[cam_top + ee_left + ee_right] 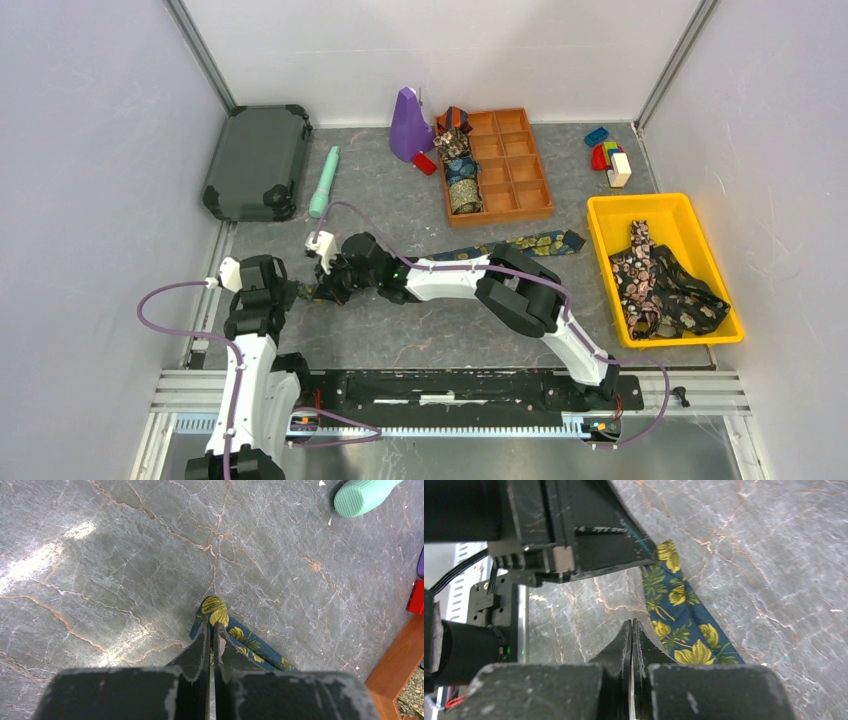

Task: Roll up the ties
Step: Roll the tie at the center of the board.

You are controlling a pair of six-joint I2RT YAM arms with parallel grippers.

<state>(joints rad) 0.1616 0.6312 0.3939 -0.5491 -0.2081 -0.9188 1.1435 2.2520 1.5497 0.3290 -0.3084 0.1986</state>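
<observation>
A navy tie with gold flowers (530,243) lies stretched across the table, and its left part runs under my right arm. My left gripper (300,291) is shut on the tie's folded narrow end (216,611), with its fingertips (211,630) pinching the fabric. My right gripper (325,288) is shut and empty (631,625). It sits just beside the tie's left edge (679,625), close to the left gripper. Several rolled ties (462,170) fill the left column of a wooden tray (520,165). Loose dark floral ties (660,285) lie in a yellow bin (600,215).
A mint-green stick (324,180) lies behind the grippers and shows in the left wrist view (362,495). A dark case (258,160) sits at back left. A purple object (408,125) and a red block (425,162) stand beside the tray. Toy blocks (608,155) sit at back right.
</observation>
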